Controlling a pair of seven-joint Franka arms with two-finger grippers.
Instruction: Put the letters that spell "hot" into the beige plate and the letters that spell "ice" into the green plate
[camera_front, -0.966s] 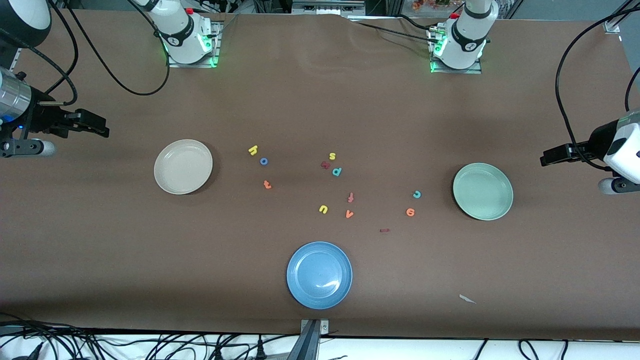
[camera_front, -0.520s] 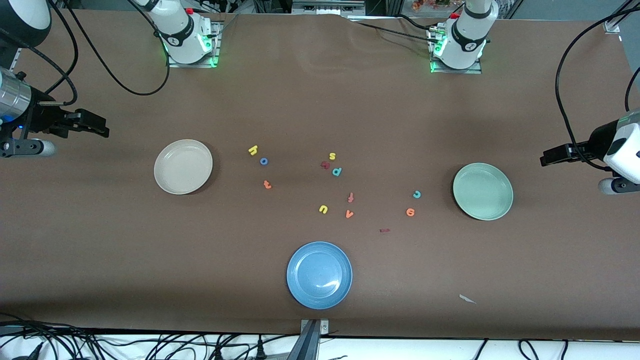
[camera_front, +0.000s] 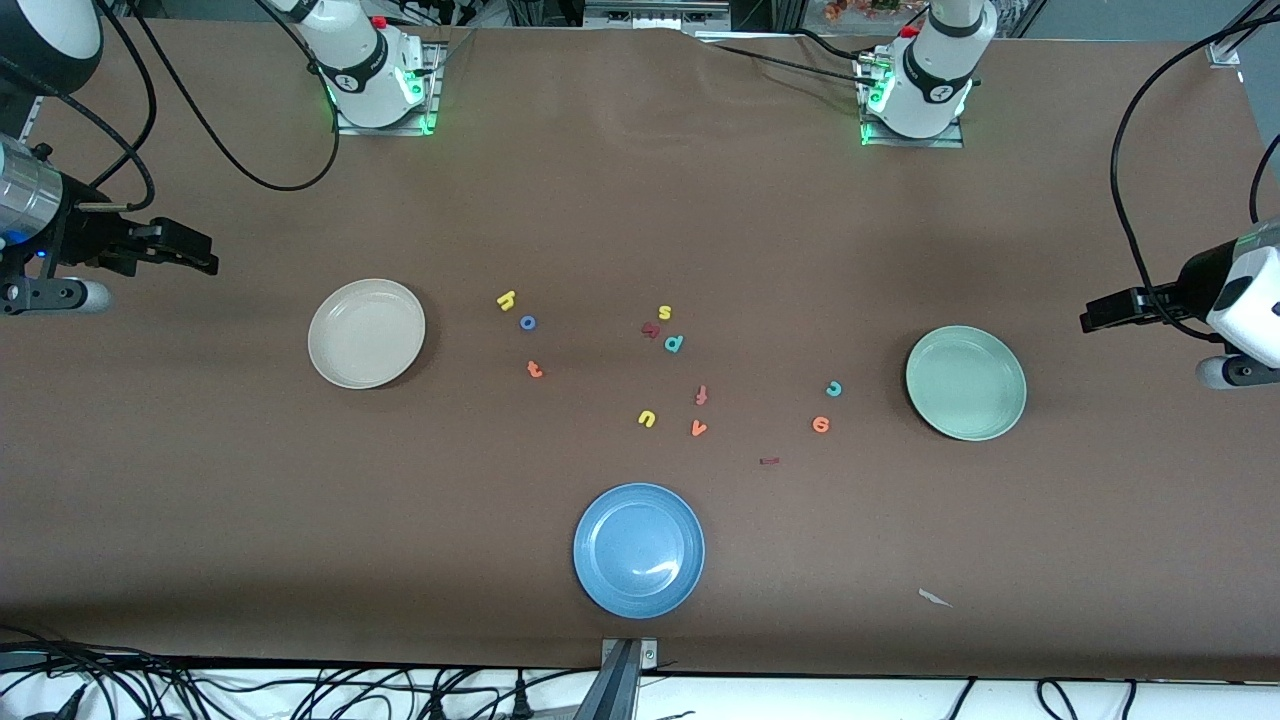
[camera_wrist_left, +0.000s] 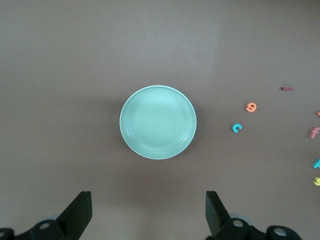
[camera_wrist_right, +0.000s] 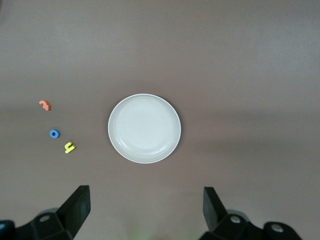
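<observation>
Across the brown tabletop (camera_front: 620, 220), both arms wait high at its ends. At the frame's left edge the right hand (camera_front: 205, 255) hangs with fingers spread wide and empty, as does the left hand (camera_front: 1090, 318) at the right edge. Left of centre lies the round cream-beige plate (camera_front: 340, 360), empty; beside it are the yellow foam h (camera_front: 506, 300), blue ring-shaped o (camera_front: 527, 322) and orange t (camera_front: 535, 369). Right of centre lies the round mint-green plate (camera_front: 1000, 420), also empty, with the teal c (camera_front: 833, 388), orange e (camera_front: 820, 424) and dark maroon bar-like i (camera_front: 768, 461) nearby.
</observation>
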